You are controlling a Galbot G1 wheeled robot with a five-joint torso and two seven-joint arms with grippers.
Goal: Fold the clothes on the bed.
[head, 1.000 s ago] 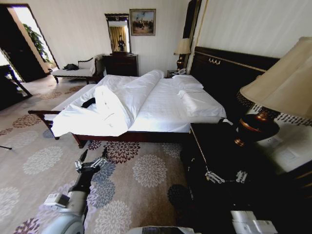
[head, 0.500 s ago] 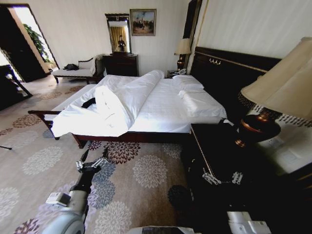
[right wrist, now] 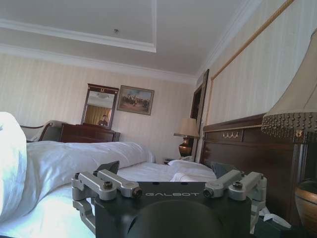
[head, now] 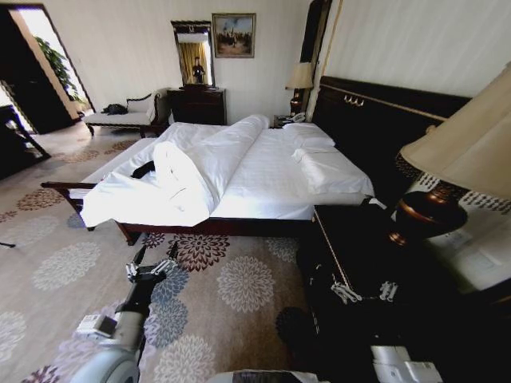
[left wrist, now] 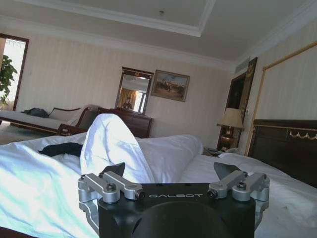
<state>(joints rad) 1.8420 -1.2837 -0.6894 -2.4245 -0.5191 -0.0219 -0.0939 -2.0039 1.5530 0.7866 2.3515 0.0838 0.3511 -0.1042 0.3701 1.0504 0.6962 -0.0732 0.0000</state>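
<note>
Bed (head: pixel 263 171): clothes (head: pixel 144 168) beyond left end effector (head: pixel 152 257)

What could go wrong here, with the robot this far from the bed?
The right gripper hangs open over the dark nightstand, close to the lamp; a swing could knock the lamp. The T-shirt lies mostly hidden behind the bunched duvet, so a gripper might grab duvet instead. The left gripper, also open, is over the carpet, short of the bed.
</note>
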